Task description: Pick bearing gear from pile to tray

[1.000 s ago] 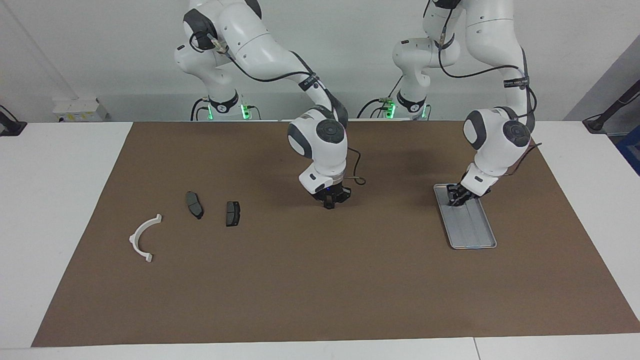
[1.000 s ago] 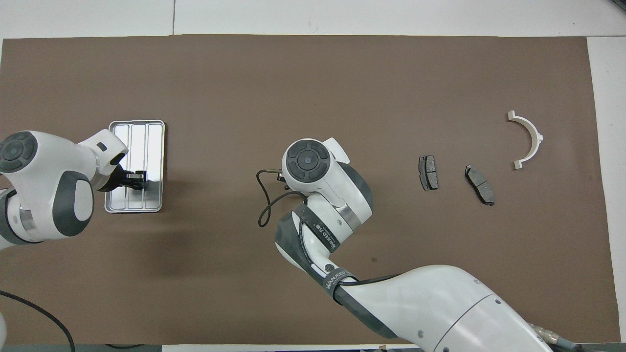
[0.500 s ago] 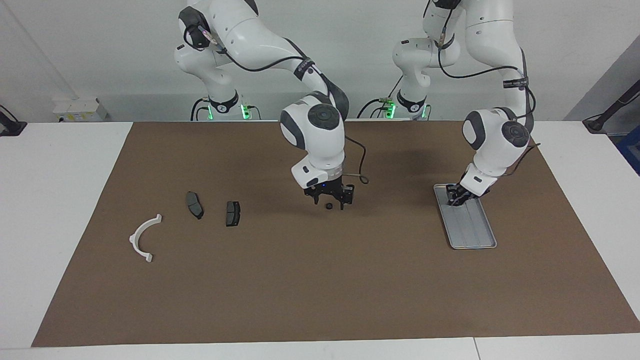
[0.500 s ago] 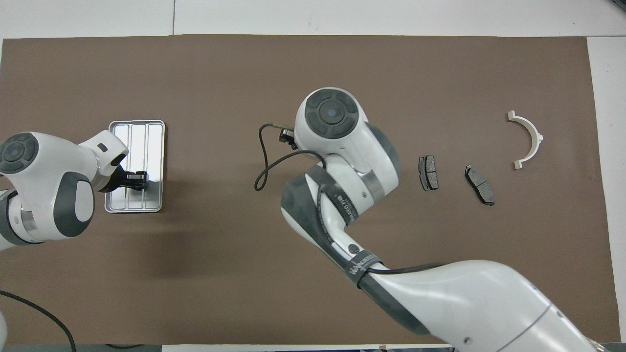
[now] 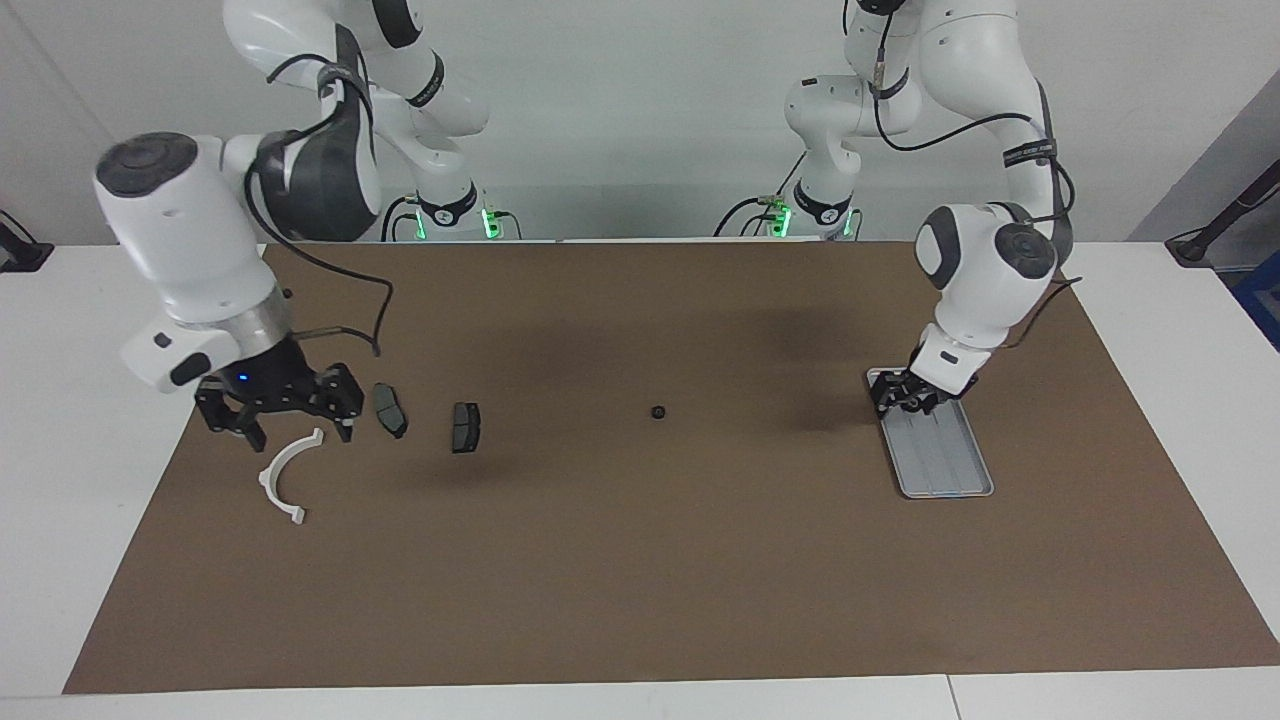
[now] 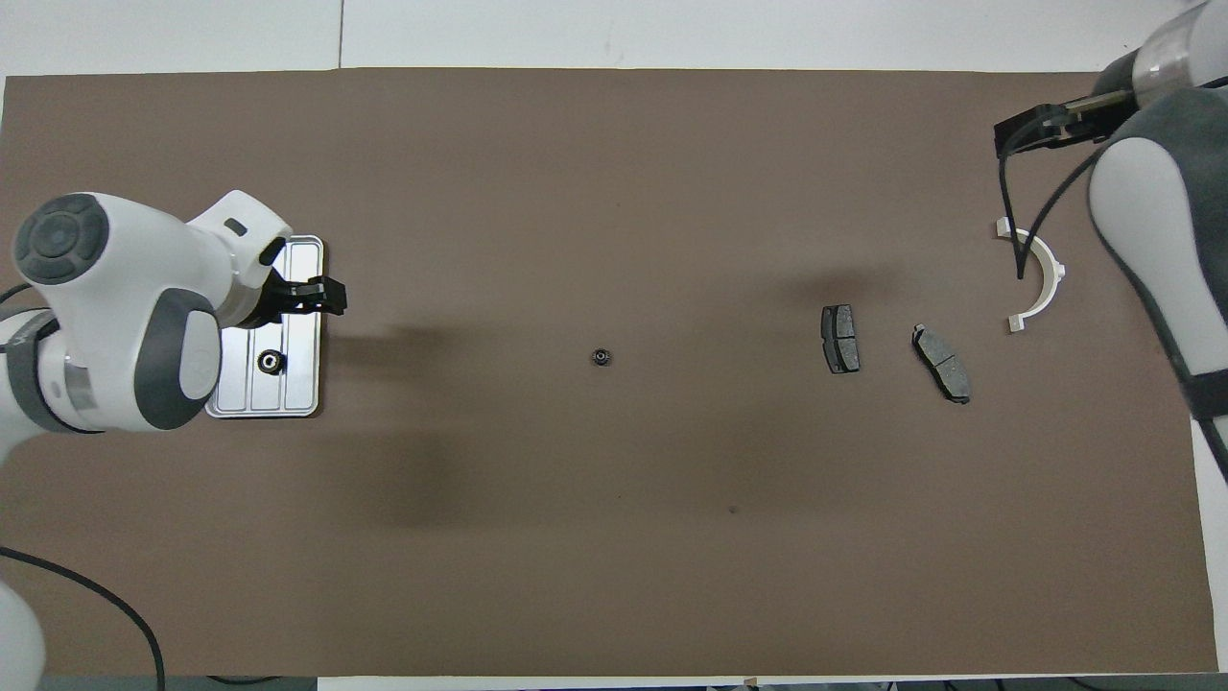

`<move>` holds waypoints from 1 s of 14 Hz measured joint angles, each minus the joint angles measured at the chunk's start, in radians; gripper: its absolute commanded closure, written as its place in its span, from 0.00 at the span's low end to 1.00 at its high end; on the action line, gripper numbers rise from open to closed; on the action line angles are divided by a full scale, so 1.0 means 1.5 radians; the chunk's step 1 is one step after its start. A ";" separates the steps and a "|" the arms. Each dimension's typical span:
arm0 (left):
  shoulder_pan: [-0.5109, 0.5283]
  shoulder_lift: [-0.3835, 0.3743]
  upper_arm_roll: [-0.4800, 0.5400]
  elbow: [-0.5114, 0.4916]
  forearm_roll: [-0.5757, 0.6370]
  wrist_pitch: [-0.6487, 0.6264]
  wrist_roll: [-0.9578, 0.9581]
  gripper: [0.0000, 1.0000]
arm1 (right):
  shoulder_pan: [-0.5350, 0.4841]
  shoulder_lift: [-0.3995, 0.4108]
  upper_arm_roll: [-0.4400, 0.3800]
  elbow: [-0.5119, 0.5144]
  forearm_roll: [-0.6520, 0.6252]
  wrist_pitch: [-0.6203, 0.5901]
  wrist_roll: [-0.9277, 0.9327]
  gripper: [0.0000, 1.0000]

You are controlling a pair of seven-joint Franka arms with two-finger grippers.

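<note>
Jaws, right gripper: spread wide, empty, fingertips pointing down; raised over the mat's edge at the right arm's end of the table, above the white half-ring bracket.
Jaws, left gripper: parted, empty; raised over the tray, above the tray end nearer the robots in the facing view.
Tray, contents: one small black bearing gear, lying in the middle channel, toward the tray end nearer the robots; seen only in the overhead view.
Tray, position: flat on the brown mat, toward the left arm's end of the table; ribs running lengthwise.
Second bearing gear: alone on the mat, well apart from the tray, toward the right arm's end of the table from it; between the tray and the brake pads.
Brake pads: two dark grey pads, one on the side toward the tray, the other just beside the bracket; apart from each other.
Bracket: flat on the mat, well apart from the tray, last in the row from it.
Overhead view only: gear inside the tray; left gripper seen at the tray's long edge on the side toward the loose gear.
Facing view, clearest: right gripper's fingers and their spread; overhead view gives that arm's gripper from above, upper links and cable at the frame edge.
Facing view, limit: tray interior near the left gripper hidden by the fingers.
</note>
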 measured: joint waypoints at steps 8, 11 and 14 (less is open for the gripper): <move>-0.304 0.126 -0.003 0.182 0.000 -0.062 -0.501 0.00 | -0.004 -0.162 -0.004 -0.053 0.013 -0.192 0.154 0.00; -0.338 0.198 0.000 0.254 0.002 -0.075 -0.537 0.00 | -0.012 -0.187 -0.007 -0.139 0.033 -0.143 0.158 0.00; -0.338 0.207 0.008 0.255 0.005 -0.074 -0.537 0.00 | -0.012 -0.205 -0.008 -0.212 0.035 -0.076 0.158 0.00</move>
